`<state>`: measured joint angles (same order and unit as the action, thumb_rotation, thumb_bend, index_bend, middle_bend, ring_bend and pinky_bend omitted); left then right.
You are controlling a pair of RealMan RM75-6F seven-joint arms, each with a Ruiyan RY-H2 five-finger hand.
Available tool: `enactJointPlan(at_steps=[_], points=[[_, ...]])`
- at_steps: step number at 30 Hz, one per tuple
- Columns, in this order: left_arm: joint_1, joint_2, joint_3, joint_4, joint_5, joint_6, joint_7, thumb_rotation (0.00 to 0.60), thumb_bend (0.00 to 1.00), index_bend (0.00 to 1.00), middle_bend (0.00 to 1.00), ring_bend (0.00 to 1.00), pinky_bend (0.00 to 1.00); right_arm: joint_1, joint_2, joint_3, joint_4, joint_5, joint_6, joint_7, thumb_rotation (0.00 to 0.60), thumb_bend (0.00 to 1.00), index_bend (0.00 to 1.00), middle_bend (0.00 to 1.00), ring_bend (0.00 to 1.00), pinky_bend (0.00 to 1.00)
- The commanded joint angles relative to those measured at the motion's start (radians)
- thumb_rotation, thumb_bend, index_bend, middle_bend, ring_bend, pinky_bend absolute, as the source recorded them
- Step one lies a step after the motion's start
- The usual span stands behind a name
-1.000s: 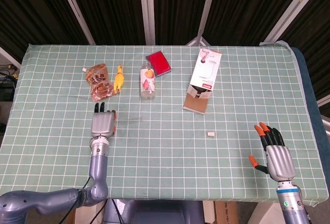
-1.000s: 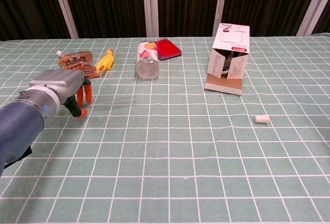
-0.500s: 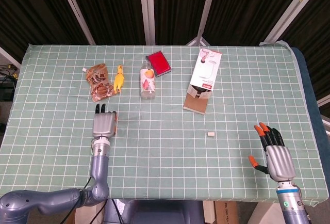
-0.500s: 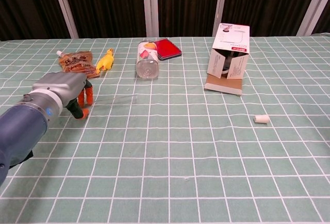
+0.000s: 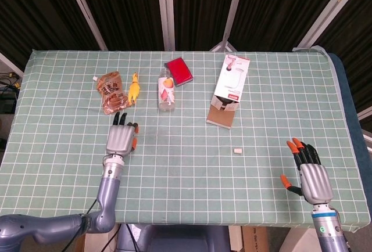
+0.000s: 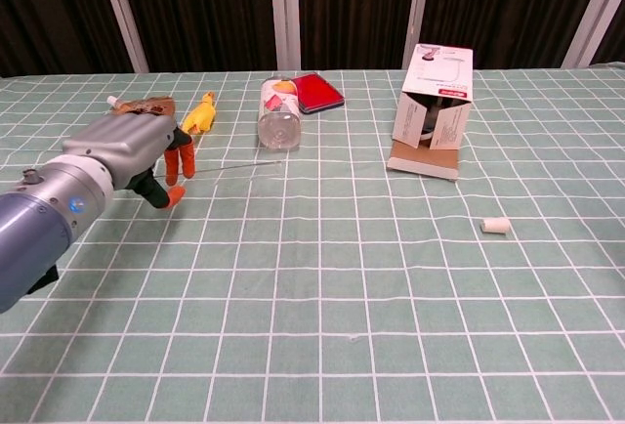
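My left hand hovers over the green checked table, fingers partly curled, holding nothing. Its fingertips point at a brown snack pouch just beyond them. In the chest view the left hand covers most of that pouch. A yellow rubber chicken lies right of the pouch. My right hand stays near the front right of the table, fingers spread and empty; only the head view shows it.
A clear bottle lies on its side mid-table with a red case behind it. A white carton stands open to the right. A small white cylinder lies alone nearer the front.
My left hand has moved forward and slightly right toward the pouch, and its curled fingers have closed further. The right hand has not moved.
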<state>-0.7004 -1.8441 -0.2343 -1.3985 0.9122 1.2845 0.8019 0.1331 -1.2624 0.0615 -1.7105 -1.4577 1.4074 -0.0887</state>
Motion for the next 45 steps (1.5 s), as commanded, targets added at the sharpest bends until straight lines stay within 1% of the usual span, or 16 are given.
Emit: enactJointPlan(at_steps=[1, 6, 8, 13, 16, 21, 26, 31, 37, 45], points=[[0.016, 0.076, 0.054, -0.034, 0.135, -0.013, -0.109, 0.6, 0.71, 0.5, 0.5, 0.09, 0.0, 0.004, -0.004, 0.006, -0.003, 0.001, 0.001, -0.006, 0.6, 0.35, 0.0, 0.0, 0.0, 0.0], [0.027, 0.139, 0.076, -0.05, 0.244, -0.012, -0.215, 0.6, 0.71, 0.5, 0.5, 0.1, 0.0, 0.027, -0.011, 0.018, -0.011, 0.018, -0.03, -0.045, 0.6, 0.35, 0.01, 0.0, 0.0, 0.0], [0.032, 0.161, 0.075, -0.06, 0.27, -0.011, -0.256, 0.6, 0.71, 0.5, 0.5, 0.1, 0.0, 0.042, -0.018, 0.026, -0.014, 0.034, -0.052, -0.078, 0.6, 0.35, 0.05, 0.0, 0.0, 0.0], [0.04, 0.209, 0.069, -0.088, 0.314, -0.01, -0.321, 0.6, 0.71, 0.5, 0.5, 0.09, 0.0, 0.086, -0.054, 0.048, -0.029, 0.094, -0.113, -0.17, 0.6, 0.35, 0.26, 0.03, 0.0, 0.0], [0.044, 0.238, 0.063, -0.111, 0.333, -0.011, -0.347, 0.6, 0.71, 0.5, 0.5, 0.1, 0.0, 0.121, -0.1, 0.066, -0.024, 0.138, -0.148, -0.241, 0.6, 0.35, 0.32, 0.06, 0.0, 0.0], [0.052, 0.268, 0.054, -0.15, 0.341, -0.011, -0.373, 0.6, 0.71, 0.5, 0.5, 0.09, 0.0, 0.177, -0.189, 0.101, 0.015, 0.216, -0.192, -0.333, 0.6, 0.35, 0.38, 0.09, 0.0, 0.0], [0.058, 0.292, 0.048, -0.187, 0.357, -0.008, -0.389, 0.6, 0.71, 0.5, 0.5, 0.1, 0.0, 0.226, -0.27, 0.133, 0.07, 0.291, -0.212, -0.409, 0.6, 0.35, 0.41, 0.11, 0.0, 0.0], [0.065, 0.31, 0.044, -0.203, 0.364, -0.005, -0.399, 0.6, 0.71, 0.5, 0.5, 0.1, 0.0, 0.261, -0.327, 0.148, 0.129, 0.344, -0.227, -0.453, 0.6, 0.35, 0.42, 0.12, 0.0, 0.0], [0.074, 0.334, 0.034, -0.205, 0.36, -0.005, -0.413, 0.6, 0.71, 0.5, 0.5, 0.09, 0.0, 0.298, -0.383, 0.165, 0.202, 0.402, -0.246, -0.486, 0.6, 0.35, 0.43, 0.13, 0.0, 0.0], [0.077, 0.342, 0.028, -0.197, 0.359, -0.015, -0.425, 0.6, 0.71, 0.5, 0.5, 0.1, 0.0, 0.321, -0.414, 0.165, 0.245, 0.435, -0.245, -0.501, 0.6, 0.35, 0.47, 0.15, 0.0, 0.0]])
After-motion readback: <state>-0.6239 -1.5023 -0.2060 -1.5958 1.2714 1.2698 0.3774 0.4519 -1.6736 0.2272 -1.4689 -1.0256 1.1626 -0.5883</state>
